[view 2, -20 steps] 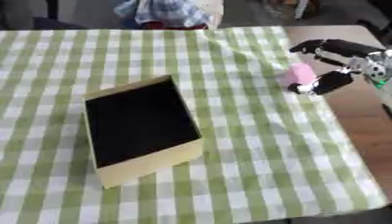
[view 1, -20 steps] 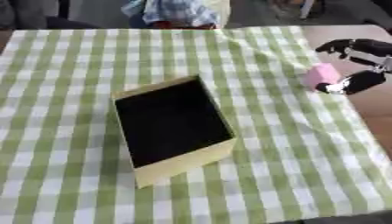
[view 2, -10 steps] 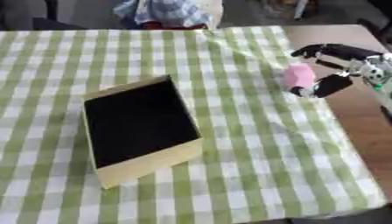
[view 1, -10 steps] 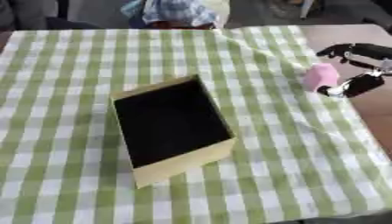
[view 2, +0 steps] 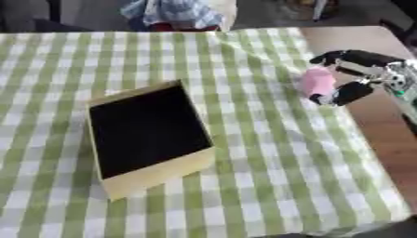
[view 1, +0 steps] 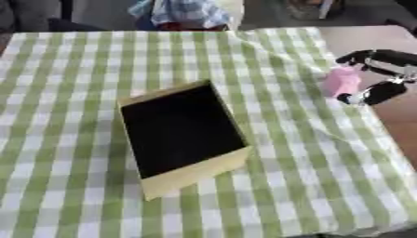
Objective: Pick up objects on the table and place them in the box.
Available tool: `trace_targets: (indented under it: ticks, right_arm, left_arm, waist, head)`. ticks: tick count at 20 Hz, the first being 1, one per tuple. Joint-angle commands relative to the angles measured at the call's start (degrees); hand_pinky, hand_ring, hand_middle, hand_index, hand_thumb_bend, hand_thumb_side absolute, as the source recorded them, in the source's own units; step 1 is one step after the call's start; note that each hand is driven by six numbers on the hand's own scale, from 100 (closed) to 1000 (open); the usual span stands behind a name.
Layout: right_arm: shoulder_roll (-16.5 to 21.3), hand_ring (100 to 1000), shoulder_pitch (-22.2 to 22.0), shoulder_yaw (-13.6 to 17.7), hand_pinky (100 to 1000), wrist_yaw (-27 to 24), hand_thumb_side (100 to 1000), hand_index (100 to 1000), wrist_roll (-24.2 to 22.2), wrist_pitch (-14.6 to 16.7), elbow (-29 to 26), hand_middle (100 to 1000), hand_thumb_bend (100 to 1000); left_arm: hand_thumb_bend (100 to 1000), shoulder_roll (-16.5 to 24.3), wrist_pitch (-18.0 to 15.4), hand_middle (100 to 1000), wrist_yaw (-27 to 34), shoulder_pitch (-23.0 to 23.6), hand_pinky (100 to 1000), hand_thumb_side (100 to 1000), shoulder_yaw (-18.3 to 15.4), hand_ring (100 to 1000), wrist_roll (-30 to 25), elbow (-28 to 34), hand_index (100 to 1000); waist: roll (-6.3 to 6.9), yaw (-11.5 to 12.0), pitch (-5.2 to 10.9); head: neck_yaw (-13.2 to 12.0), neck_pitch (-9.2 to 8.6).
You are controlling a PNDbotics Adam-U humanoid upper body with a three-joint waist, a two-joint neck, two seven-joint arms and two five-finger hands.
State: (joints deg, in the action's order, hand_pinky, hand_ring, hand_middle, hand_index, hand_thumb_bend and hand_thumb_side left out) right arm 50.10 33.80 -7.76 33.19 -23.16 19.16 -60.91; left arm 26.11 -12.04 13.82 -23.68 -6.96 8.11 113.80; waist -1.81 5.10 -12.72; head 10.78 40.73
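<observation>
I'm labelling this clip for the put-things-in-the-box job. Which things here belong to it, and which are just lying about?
Job:
- small pink rounded object, by the open black right hand
- open yellow cardboard box with dark inside

Lying about:
- green and white checked tablecloth
- blue and white bundle of cloth at the far edge

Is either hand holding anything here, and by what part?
The right hand is open round a pink object at its right side, not gripping it, fingers above and thumb below. The left hand is out of view.

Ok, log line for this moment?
right hand: fingers open round pink object | at table's right edge | box: open, nothing visible inside | left hand: not in view
</observation>
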Motion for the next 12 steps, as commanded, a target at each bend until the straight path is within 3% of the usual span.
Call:
trace_targets:
  ticks: [1, 12]
  right_arm:
    - [1.4, 916, 1.1, 1.0, 809, 0.4, 447, 986, 0.2, 0.1, 0.4, 915, 309]
    - [0.9, 904, 1.6, 2.1, 804, 0.6, 426, 984, 1.4, 1.5, 3.5, 907, 276]
  left_arm:
    - [375, 1.2, 0.0, 814, 0.1, -0.4, 854, 789, -0.2, 772, -0.2, 0.8, 859]
    - [375, 1.2, 0.1, 815, 0.2, -0.3, 854, 788, -0.2, 772, -0.3, 0.8, 858]
  waist:
    - [0.00, 0.1, 1.02]
    - [-0.06, 0.4, 0.98]
  head:
    - [0.2, -0.21]
    - [0.1, -0.23]
